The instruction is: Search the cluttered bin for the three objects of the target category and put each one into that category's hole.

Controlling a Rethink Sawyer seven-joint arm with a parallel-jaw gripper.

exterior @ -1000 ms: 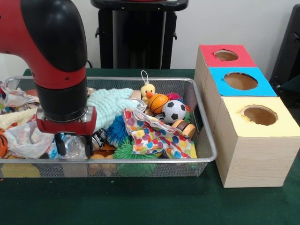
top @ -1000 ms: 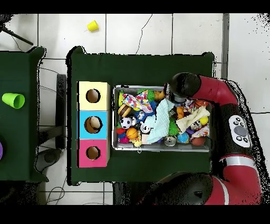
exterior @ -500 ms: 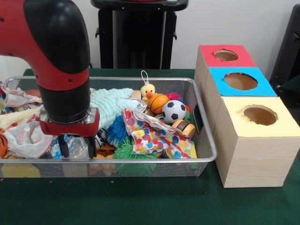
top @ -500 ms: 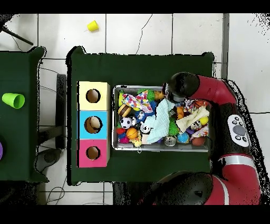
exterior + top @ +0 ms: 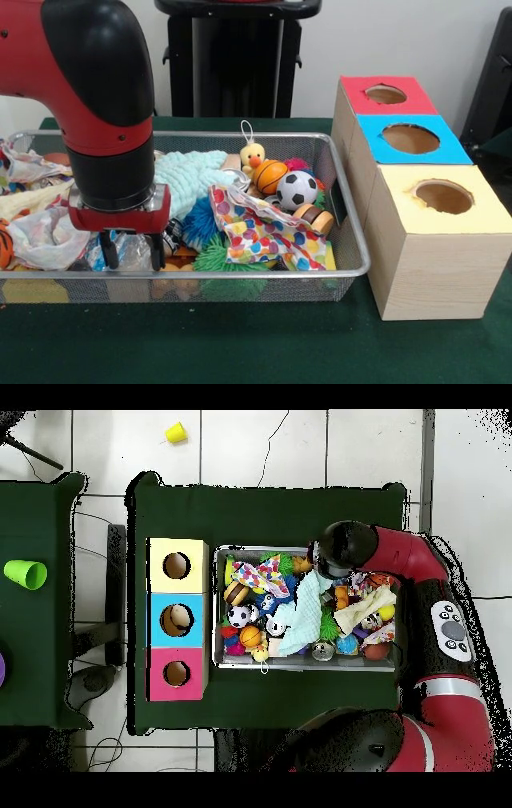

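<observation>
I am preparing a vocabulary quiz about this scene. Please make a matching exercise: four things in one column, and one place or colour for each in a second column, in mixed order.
Things:
1. soccer ball
2. yellow duck
3. tool
4. red-topped box

Places or colours:
A. farthest in the row of boxes, front view
B. over crumpled clear plastic at the bin's near left
C. black and white
D. beside the orange ball, with a white loop on top

Pairs: 1-C, 2-D, 3-B, 4-A

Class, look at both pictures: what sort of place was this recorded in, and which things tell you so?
Probably a robotics lab or test room. A red and black robot arm reaches into a wire mesh bin of toys on a green-covered table, beside a wooden box with red, blue and yellow holed tops, over a tiled floor.
</observation>
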